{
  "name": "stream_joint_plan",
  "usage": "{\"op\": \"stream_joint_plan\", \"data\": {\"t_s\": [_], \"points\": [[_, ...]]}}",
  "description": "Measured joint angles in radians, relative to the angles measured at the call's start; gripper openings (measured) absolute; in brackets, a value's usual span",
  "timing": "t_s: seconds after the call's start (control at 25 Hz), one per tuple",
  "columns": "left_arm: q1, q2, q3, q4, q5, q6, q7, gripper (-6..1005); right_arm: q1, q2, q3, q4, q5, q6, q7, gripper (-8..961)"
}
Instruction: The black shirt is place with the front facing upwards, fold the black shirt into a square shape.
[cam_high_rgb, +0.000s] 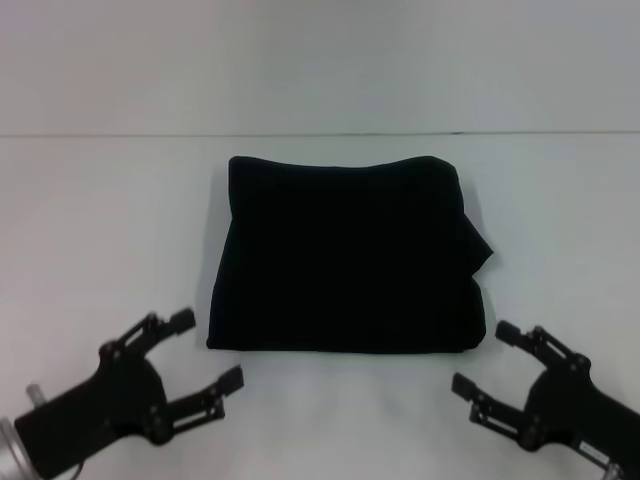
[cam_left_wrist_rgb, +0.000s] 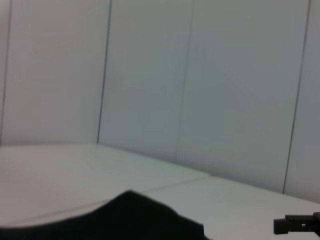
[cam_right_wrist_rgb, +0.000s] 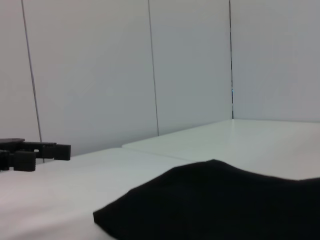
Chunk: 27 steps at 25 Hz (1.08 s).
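Observation:
The black shirt (cam_high_rgb: 345, 255) lies folded into a rough square in the middle of the white table, plain black side up, with a small flap sticking out at its right edge. It also shows as a low dark mound, the black shirt (cam_left_wrist_rgb: 125, 220) in the left wrist view and the black shirt (cam_right_wrist_rgb: 220, 205) in the right wrist view. My left gripper (cam_high_rgb: 205, 350) rests open near the shirt's front left corner, apart from it. My right gripper (cam_high_rgb: 488, 358) stands open near the front right corner, holding nothing.
The white table (cam_high_rgb: 100, 220) ends at a back edge against a pale panelled wall (cam_high_rgb: 320, 60). The right gripper's fingers (cam_left_wrist_rgb: 295, 225) show far off in the left wrist view, and the left gripper's fingers (cam_right_wrist_rgb: 30, 152) in the right wrist view.

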Motion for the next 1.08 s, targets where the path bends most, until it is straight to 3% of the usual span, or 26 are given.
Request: {"op": "stream_joint_plan", "data": {"t_s": [0.12, 1.08], "points": [[0.016, 0.000, -0.002, -0.026, 0.014, -0.038, 0.003, 952, -0.010, 0.001, -0.002, 0.013, -0.001, 0.014, -0.028, 915], [-0.043, 0.004, 0.000, -0.045, 0.041, -0.188, -0.018, 950, 0.011, 0.002, 0.034, 0.026, 0.008, 0.059, -0.032, 915]]}}
